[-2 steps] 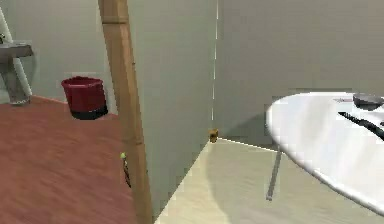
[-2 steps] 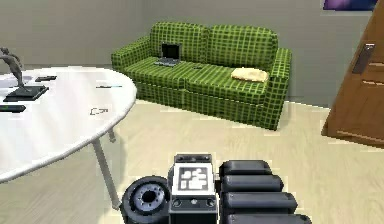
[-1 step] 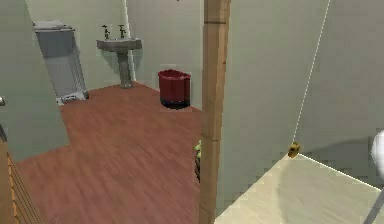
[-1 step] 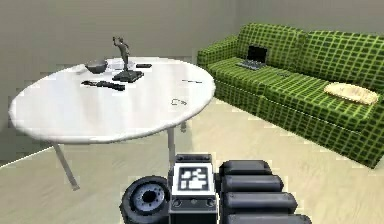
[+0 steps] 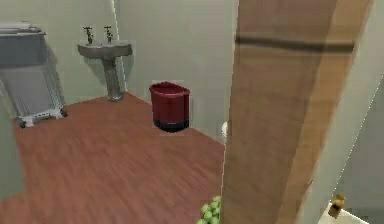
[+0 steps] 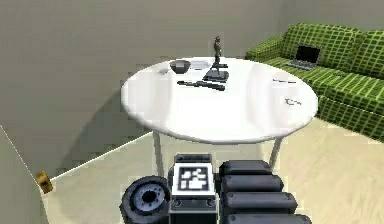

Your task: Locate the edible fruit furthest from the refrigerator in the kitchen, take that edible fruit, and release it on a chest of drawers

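My arm lies drawn in along the arm side view's bottom edge, with a white marker square (image 6: 192, 180) at its end. Left of the square sits the gripper's dark body (image 6: 148, 198). Its far end is too dark to make out, so I cannot tell whether it holds anything. A small green lumpy thing (image 5: 210, 212) pokes out at the forward view's bottom edge, beside a wooden door (image 5: 285, 110). It looks like a bunch of green grapes.
Ahead lies a bathroom with a red-brown plank floor, a pedestal sink (image 5: 106, 52) and a red bin (image 5: 170, 105). To the side stands a round white table (image 6: 220, 95) bearing a bowl (image 6: 180, 67), a small dark statue (image 6: 217, 48) and flat dark items. Behind it is a green sofa (image 6: 330, 50) with a laptop (image 6: 303, 58).
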Robot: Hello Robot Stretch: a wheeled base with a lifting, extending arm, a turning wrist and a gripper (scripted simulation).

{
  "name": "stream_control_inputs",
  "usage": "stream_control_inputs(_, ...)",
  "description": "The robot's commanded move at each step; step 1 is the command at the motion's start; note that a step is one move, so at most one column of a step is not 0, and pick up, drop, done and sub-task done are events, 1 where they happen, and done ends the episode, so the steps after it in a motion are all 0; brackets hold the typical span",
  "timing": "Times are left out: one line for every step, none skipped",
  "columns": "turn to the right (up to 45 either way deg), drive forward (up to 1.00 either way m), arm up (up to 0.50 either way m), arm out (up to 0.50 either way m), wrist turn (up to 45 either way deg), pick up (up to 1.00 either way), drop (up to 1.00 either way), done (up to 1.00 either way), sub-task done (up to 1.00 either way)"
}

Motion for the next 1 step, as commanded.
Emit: stream_control_inputs(-42.0,0.00,0.00,0.00,0.0,0.00,0.00,0.00,0.00)
